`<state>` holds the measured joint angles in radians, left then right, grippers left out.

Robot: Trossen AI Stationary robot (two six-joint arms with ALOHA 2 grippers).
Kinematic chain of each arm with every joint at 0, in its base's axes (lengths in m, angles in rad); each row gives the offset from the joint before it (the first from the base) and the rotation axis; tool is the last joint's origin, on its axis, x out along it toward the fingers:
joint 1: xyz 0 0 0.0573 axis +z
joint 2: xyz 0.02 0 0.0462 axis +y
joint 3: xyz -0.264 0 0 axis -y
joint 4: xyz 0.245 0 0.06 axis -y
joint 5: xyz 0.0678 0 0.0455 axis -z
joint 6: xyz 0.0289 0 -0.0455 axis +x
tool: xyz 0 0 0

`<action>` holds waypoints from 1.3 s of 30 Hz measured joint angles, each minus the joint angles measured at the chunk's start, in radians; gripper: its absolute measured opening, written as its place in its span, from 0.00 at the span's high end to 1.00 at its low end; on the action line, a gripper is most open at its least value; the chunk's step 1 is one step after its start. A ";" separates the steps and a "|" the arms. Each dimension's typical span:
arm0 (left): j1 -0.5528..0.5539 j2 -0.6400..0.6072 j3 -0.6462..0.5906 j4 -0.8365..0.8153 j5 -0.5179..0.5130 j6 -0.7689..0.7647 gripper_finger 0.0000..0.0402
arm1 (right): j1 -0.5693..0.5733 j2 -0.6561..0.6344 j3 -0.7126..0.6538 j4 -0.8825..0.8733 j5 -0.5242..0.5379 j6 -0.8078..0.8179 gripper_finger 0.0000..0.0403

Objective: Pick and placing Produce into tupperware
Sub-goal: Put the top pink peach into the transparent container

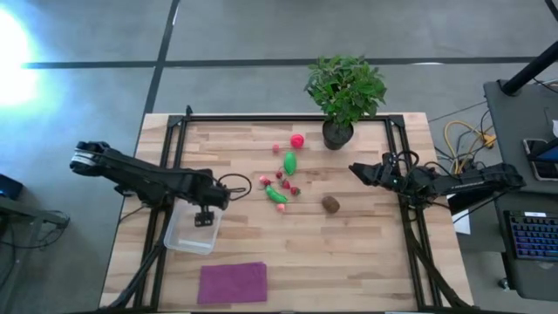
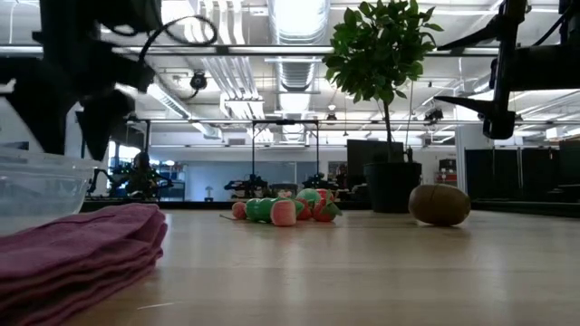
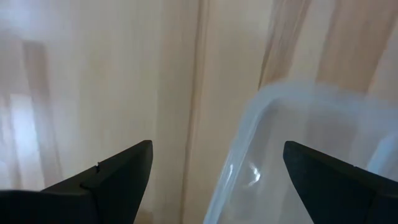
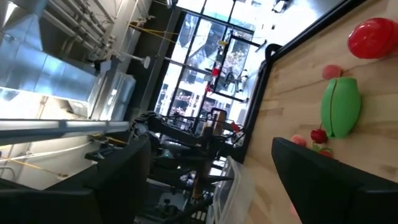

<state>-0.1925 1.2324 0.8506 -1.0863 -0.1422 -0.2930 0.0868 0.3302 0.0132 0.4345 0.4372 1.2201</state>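
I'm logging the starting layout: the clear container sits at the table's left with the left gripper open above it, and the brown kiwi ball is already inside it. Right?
Not quite. The clear container does sit at the left with the left gripper open above it, but the brown kiwi ball is not inside. The high view shows it lying on the bare table, right of the produce cluster.

Bright overhead lighting, floor glare at left, blurred left-wrist view.
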 joint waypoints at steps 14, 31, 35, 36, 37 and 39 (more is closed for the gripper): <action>0.001 -0.117 0.185 0.050 -0.058 -0.040 0.14 | 0.000 0.103 0.062 -0.059 -0.141 -0.023 0.19; 0.153 0.048 0.227 0.482 -0.343 0.247 0.14 | 0.000 0.200 0.530 -0.880 -0.122 -0.164 0.19; 0.272 0.143 0.272 0.483 0.042 0.068 0.14 | 0.000 0.201 0.615 -1.041 -0.123 -0.164 0.19; 0.292 0.169 0.283 0.481 0.100 0.048 0.14 | 0.000 0.201 0.632 -1.071 -0.123 -0.166 0.19; 0.310 0.192 0.295 0.479 0.138 0.035 0.14 | 0.000 0.200 0.645 -1.093 -0.123 -0.169 0.19; 0.335 0.234 0.324 0.476 0.166 0.011 0.14 | 0.000 0.198 0.671 -1.145 -0.123 -0.180 0.19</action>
<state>0.1424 1.4666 1.1750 -0.6099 0.0233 -0.2821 0.0864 0.5277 0.6842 -0.7101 0.3141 1.0400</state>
